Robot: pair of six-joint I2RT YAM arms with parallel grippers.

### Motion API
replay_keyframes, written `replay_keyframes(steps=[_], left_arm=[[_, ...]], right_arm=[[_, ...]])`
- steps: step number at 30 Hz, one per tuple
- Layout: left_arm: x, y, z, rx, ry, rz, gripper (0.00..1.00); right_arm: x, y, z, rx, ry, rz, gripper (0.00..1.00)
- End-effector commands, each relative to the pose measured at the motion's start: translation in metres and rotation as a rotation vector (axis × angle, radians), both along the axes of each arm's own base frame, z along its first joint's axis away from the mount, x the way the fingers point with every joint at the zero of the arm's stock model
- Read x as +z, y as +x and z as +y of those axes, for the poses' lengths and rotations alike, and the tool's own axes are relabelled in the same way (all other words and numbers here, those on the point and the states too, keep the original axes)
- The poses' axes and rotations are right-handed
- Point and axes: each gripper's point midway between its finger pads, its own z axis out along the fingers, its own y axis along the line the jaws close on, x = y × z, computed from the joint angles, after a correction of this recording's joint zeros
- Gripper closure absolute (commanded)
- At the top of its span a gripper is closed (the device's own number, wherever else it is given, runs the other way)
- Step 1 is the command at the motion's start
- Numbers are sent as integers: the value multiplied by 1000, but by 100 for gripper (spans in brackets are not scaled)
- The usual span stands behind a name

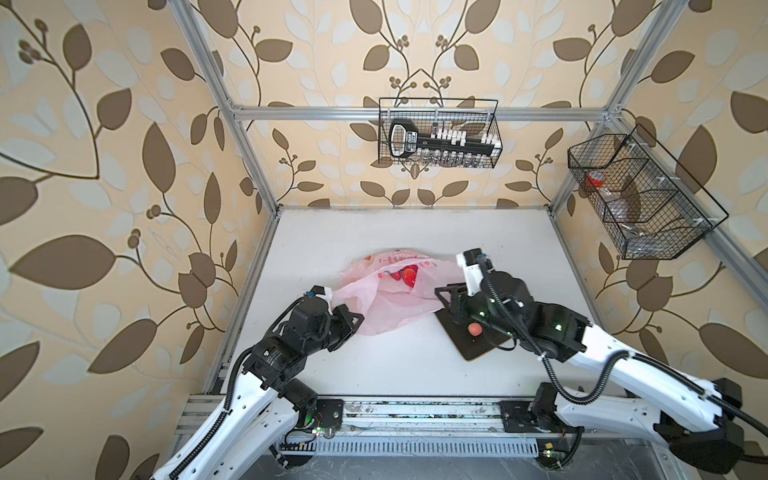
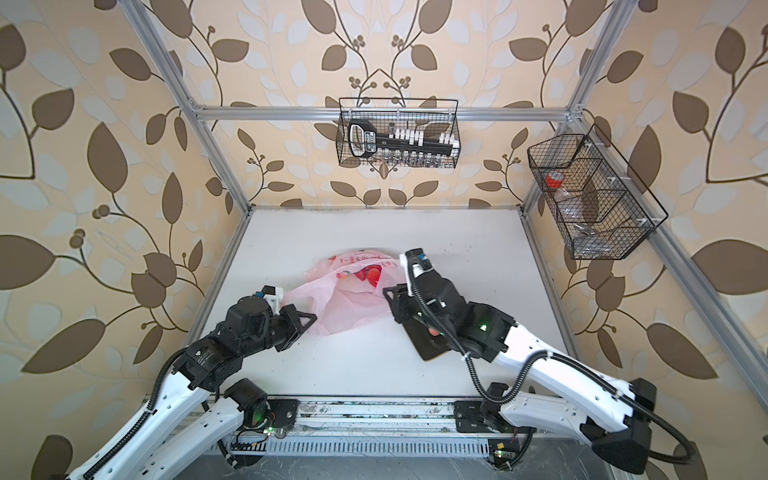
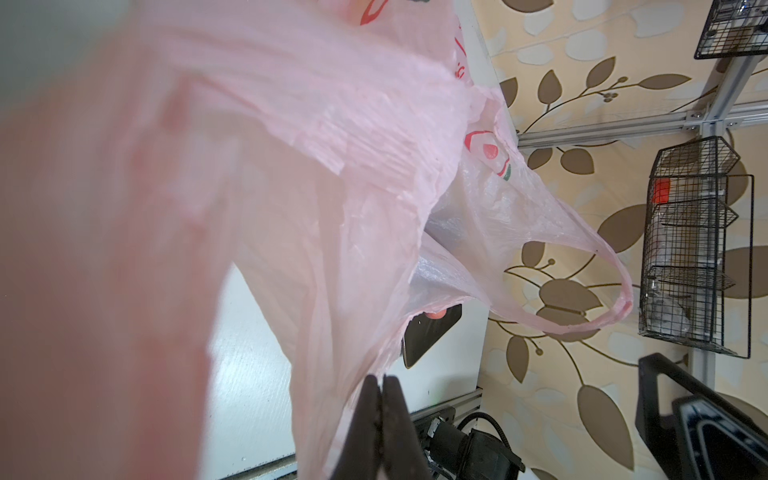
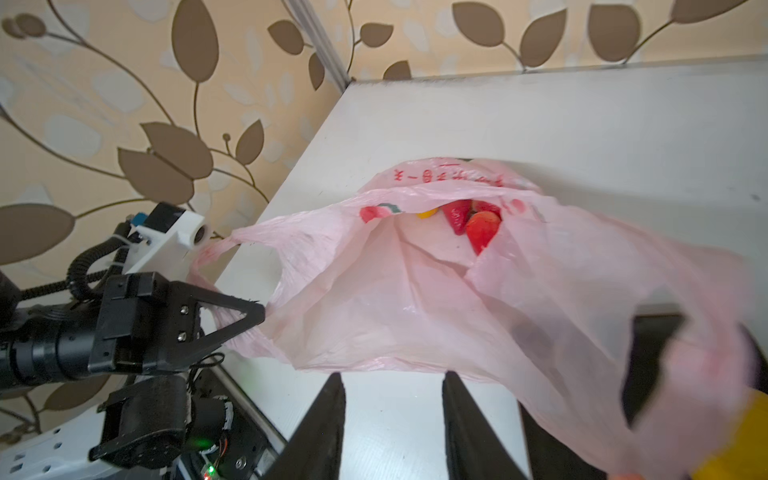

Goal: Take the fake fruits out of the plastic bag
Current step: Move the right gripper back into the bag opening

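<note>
The pink plastic bag (image 1: 386, 299) (image 2: 340, 303) lies crumpled mid-table with its mouth open. My left gripper (image 1: 360, 318) (image 3: 383, 378) is shut on the bag's near-left edge, seen also in the right wrist view (image 4: 261, 311). Red strawberries (image 1: 408, 275) (image 4: 480, 230) and a yellow fruit (image 4: 426, 214) show deep inside the bag (image 4: 395, 299). A small pinkish-orange round fruit (image 1: 474, 329) (image 3: 436, 313) sits on the dark tray (image 1: 478, 349). My right gripper (image 4: 392, 376) (image 1: 439, 293) is open at the bag's right edge, with nothing between its fingers. A bag handle (image 4: 685, 332) drapes beside it.
One wire basket (image 1: 438, 133) hangs on the back rail, and another (image 1: 640, 199) hangs on the right frame. Aluminium posts (image 1: 249, 249) line the table's sides. A metal rail (image 1: 415, 411) runs along the front edge. A blurred yellow shape (image 4: 739, 449) sits close to the right wrist camera.
</note>
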Motion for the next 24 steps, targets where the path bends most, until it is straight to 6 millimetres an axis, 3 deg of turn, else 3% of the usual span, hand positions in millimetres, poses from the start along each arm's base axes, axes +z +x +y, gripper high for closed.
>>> replay_keyframes(steps=[1,5,10,18,24], left_arm=[[9,-2,-4,-30,-3,-24,100],[12,-2,-4,-32,-7,-30,100],[16,-3,-4,-42,0,-35,100],[18,-5,-4,-47,3,-34,100],[20,-7,-3,-50,8,-35,100]], right_arm=[[-24,17,33,27,-47,13,60],[-79,44,58,2,-186,52,60],[-127,88,65,-69,-408,7,60],[-165,150,58,-161,-654,-71,58],[-178,178,54,-183,-727,-87,55]])
